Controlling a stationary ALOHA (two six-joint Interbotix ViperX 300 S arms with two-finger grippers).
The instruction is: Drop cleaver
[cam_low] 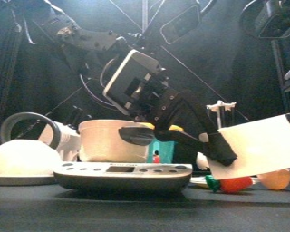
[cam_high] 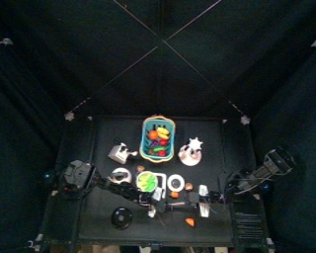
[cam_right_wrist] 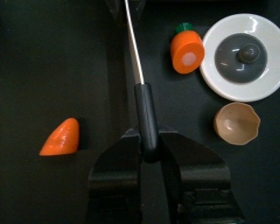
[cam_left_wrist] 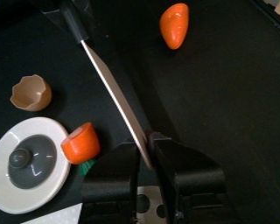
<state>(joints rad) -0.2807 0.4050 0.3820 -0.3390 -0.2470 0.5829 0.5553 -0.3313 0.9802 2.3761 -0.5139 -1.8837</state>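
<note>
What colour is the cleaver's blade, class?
Whitish-grey. The cleaver shows its flat blade face best in the front view; the wrist views show it only edge-on.

Both arms are black throughout, built of boxy, blocky links joined by rounded housings. In the top view the left arm (cam_high: pixel 79 178) and the right arm (cam_high: pixel 260 173) show pale grey glints on their joints. The left end effector (cam_left_wrist: pixel 149 179) has two thick, glossy black plastic jaws with rounded edges. The right end effector (cam_right_wrist: pixel 154 171) looks the same, its matte black body widening toward the wrist.
</note>
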